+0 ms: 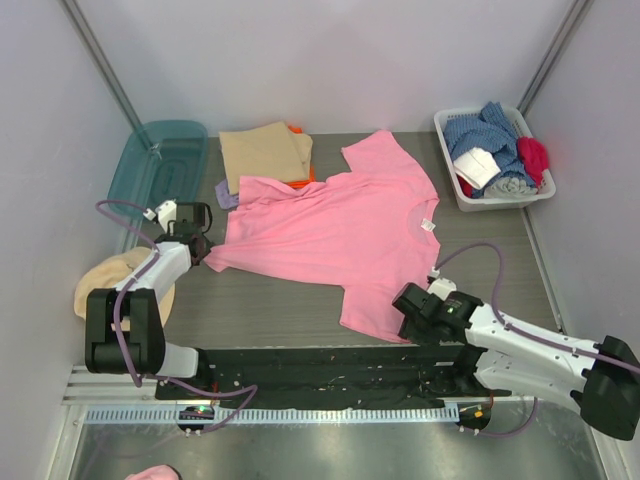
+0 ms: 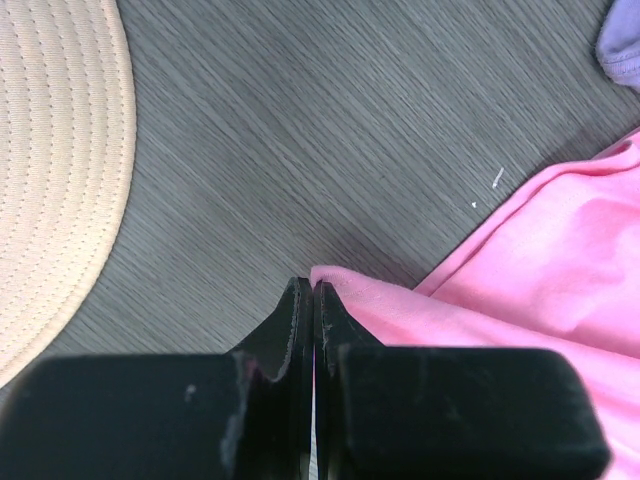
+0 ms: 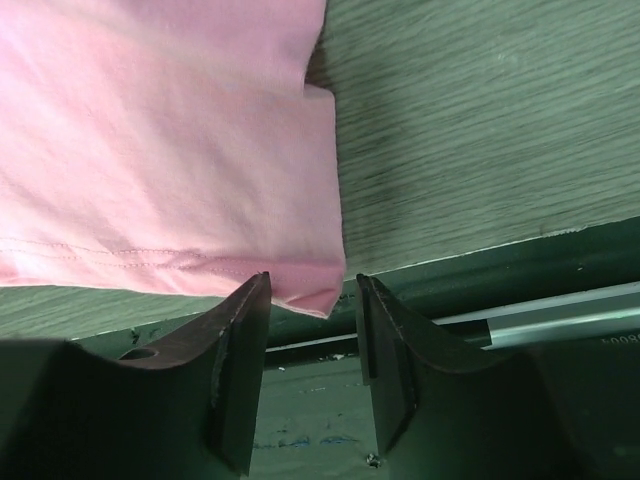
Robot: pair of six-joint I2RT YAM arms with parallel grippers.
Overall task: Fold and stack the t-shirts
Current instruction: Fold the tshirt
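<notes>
**Both arms at the pink shirt's near corners**

Take 12 o'clock as the far wall in the top view. Your left arm rises from its base at 8 o'clock and bends inward. The left fingers point(image 2: 312, 300) are clenched on the pink shirt point(image 1: 340, 225) at its 9 o'clock corner, and a sliver of pink shows between the pads. Your right arm lies low along the near edge and reaches toward 9 o'clock. The right fingers point(image 3: 256, 300) stand parted, straddling the shirt's 6 o'clock corner with its stitched hem, not pinching it.

The pink shirt is soft, matte cloth. It lies spread and lightly wrinkled across the middle of the grey wood-grain tabletop point(image 1: 270, 310). At 11 o'clock a tan shirt point(image 1: 265, 152) lies folded into a flat rectangle, with an orange shirt point(image 1: 296, 129) peeking out under it. A scrap of lilac shirt point(image 1: 228, 198) sits just beside the stack, and the pink shirt's far-left edge meets it.

A round ribbed cap point(image 1: 100, 285) hangs over the tabletop's 8 o'clock edge, near your left arm. A teal bin stands at 10 o'clock. A white basket point(image 1: 470, 202) of clothes sits at 2 o'clock, close beside the shirt. The black rail point(image 1: 320, 365) runs just beside the right fingers. Bare tabletop lies between the cap and the pink shirt.
</notes>
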